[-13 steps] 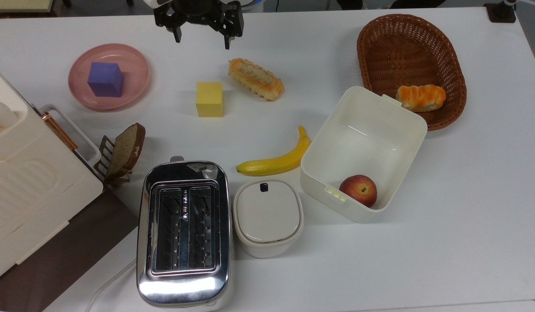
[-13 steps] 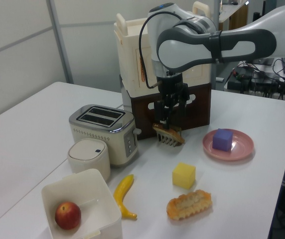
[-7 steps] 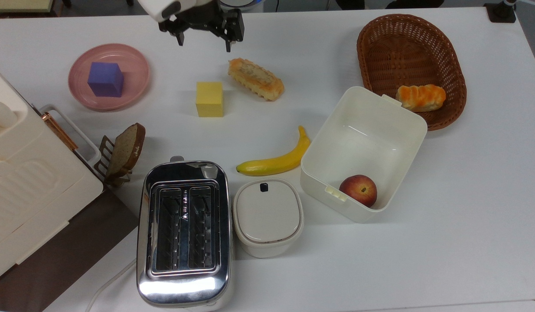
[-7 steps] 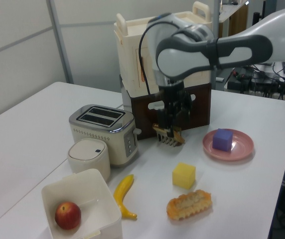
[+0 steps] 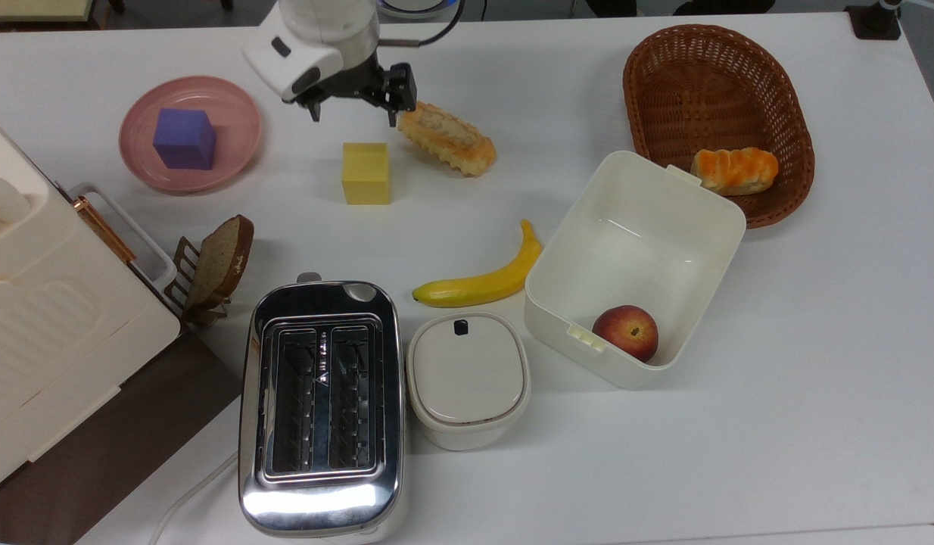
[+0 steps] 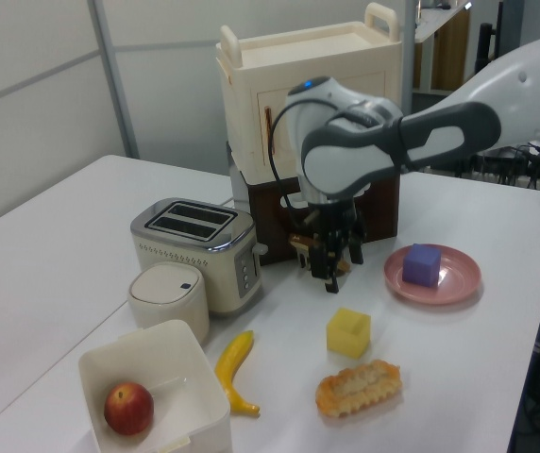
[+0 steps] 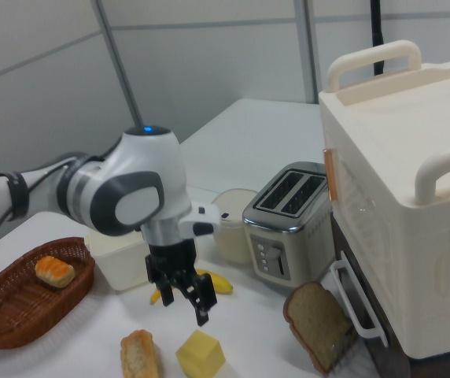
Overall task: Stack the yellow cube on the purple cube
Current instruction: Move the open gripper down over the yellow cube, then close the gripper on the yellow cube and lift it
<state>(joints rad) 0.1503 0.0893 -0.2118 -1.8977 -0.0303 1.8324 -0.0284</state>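
The yellow cube (image 5: 365, 173) lies on the white table in the middle of the top view, also seen at the cube (image 6: 348, 332) and the cube (image 7: 201, 354). The purple cube (image 5: 184, 138) sits on a pink plate (image 5: 236, 113) at the top view's left; in the left view the purple cube (image 6: 422, 265) rests on the plate (image 6: 457, 283) at the right. My gripper (image 5: 353, 113) hangs open with nothing between its fingers, just above the yellow cube in the top view and apart from it. In the side views the gripper (image 6: 339, 269) (image 7: 184, 305) points down, above the table.
A ridged pastry (image 5: 446, 138) lies close to the gripper's right finger in the top view. Below are a banana (image 5: 482, 284), a white box (image 5: 709, 227) holding a peach (image 5: 625, 331), a toaster (image 5: 321, 405), a lidded pot (image 5: 468, 378), and a bread slice (image 5: 221, 261). A wicker basket (image 5: 717, 91) stands at the right.
The arm has swung the gripper down and toward the yellow cube, so it now hangs lower and nearer the cube. It stays open. No object has moved.
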